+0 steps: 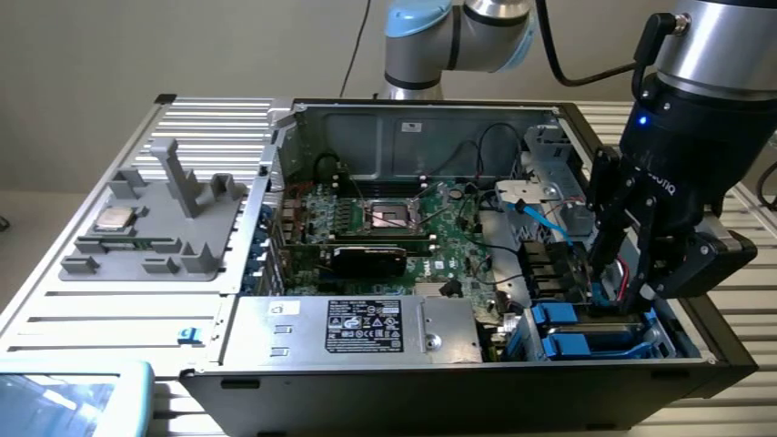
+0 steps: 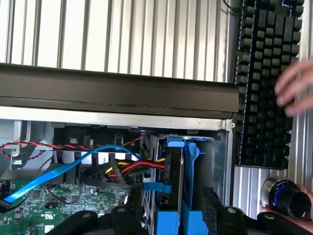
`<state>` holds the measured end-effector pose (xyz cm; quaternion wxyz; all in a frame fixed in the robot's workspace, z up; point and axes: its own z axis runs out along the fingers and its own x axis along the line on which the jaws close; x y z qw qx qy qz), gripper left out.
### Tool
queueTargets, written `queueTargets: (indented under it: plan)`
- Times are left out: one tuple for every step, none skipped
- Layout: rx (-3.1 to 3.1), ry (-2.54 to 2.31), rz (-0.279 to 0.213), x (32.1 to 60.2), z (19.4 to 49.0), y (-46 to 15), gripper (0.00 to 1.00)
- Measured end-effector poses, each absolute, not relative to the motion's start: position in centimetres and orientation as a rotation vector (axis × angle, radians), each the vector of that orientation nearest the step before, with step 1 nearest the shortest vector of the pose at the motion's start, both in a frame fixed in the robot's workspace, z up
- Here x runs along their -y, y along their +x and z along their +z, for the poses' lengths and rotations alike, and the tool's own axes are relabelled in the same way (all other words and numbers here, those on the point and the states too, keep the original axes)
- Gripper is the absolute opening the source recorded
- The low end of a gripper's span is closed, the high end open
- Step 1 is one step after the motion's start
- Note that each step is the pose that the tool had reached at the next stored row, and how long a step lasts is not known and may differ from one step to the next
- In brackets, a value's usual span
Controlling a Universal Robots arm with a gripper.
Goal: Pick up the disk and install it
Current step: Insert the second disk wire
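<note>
The disk (image 2: pixel 174 169) stands on edge in the drive bay at the corner of the open computer case (image 1: pixel 401 127), with its blue bracket (image 2: pixel 191 161) around it. My gripper (image 2: pixel 168 211) hangs straight over it, jaws open, one black finger (image 2: pixel 124 215) on each side of the disk with a gap to it. In the exterior view my gripper (image 1: pixel 617 291) reaches down into the bay at that view's right, just above the blue drive brackets (image 1: pixel 569 344).
Red, yellow and blue cables (image 2: pixel 122 169) run to the bay beside the motherboard (image 1: pixel 388 228). A silver power supply (image 1: pixel 352 328) sits at the case front. A grey fixture (image 1: pixel 146 237) holds a small chip. Outside the case are a keyboard (image 2: pixel 264 73) and a person's hand (image 2: pixel 296 93).
</note>
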<state>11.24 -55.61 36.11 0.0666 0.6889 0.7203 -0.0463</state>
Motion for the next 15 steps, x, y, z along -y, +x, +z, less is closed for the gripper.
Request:
queueTargets:
  plan:
    - [-2.172, 2.077, -0.139, 55.61, 36.11, 11.24, 0.60]
    - [-2.172, 2.077, -0.139, 55.61, 36.11, 11.24, 0.60]
    - [-2.172, 2.077, -0.139, 55.61, 36.11, 11.24, 0.60]
    - [-2.172, 2.077, -0.139, 55.61, 36.11, 11.25, 0.60]
    - [-2.172, 2.077, -0.139, 55.61, 36.11, 11.24, 0.60]
    - [-2.172, 2.077, -0.139, 55.61, 36.11, 11.24, 0.60]
    - [-2.172, 2.077, -0.139, 55.61, 36.11, 11.24, 0.60]
    - [-2.172, 2.077, -0.139, 55.61, 36.11, 11.24, 0.60]
    - [-2.172, 2.077, -0.139, 55.61, 36.11, 11.24, 0.60]
    - [-2.172, 2.077, -0.139, 55.61, 36.11, 11.24, 0.60]
    - [-2.172, 2.077, -0.139, 55.61, 36.11, 11.24, 0.60]
    - [-2.172, 2.077, -0.139, 55.61, 36.11, 11.24, 0.60]
    - [-2.172, 2.077, -0.139, 55.61, 36.11, 11.24, 0.60]
    - [-2.172, 2.077, -0.140, 55.60, 36.19, 11.25, 0.60]
    - [-2.171, 2.077, -0.140, 55.61, 36.63, 11.24, 0.60]
